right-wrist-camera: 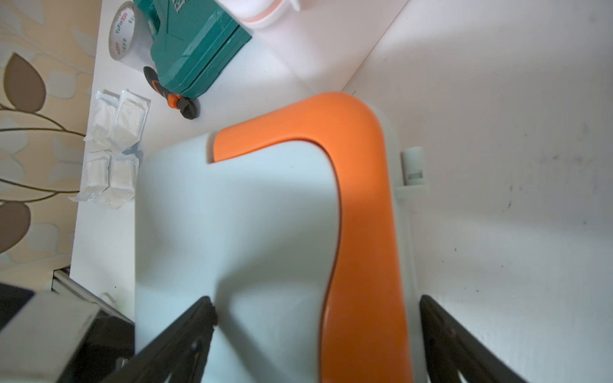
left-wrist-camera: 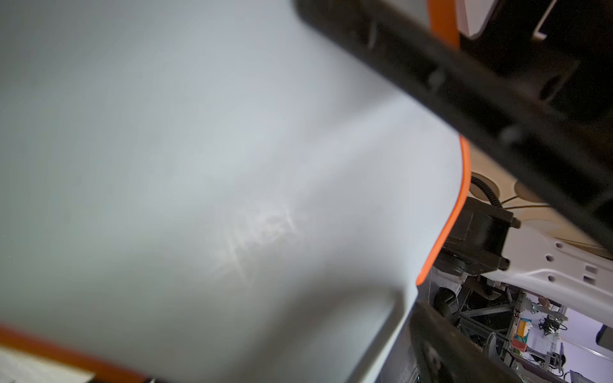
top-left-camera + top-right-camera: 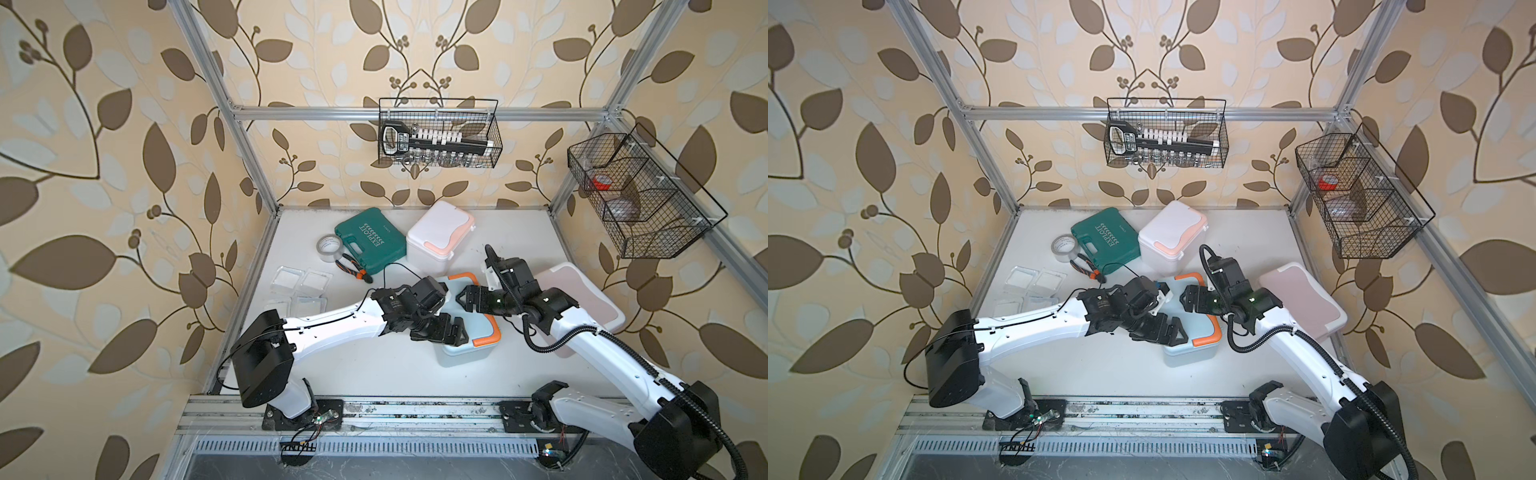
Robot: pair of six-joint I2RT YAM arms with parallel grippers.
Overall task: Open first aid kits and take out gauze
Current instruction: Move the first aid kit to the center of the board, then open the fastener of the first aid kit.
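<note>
Blue with orange trim, the first aid kit [image 3: 457, 355] sits lid-up at bench [image 3: 374, 370] centre. Left tool [image 3: 460, 331] and right tool [image 3: 461, 300] hover released over its lid. Gauze packets [image 3: 301, 286] lie at 9 o'clock. Opening is in hand; next, I judge, hook the lid's edge and lift.

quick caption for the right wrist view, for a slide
Open right gripper over the light blue first aid kit, jaws either side of its orange trim; gauze packets beyond.
</note>
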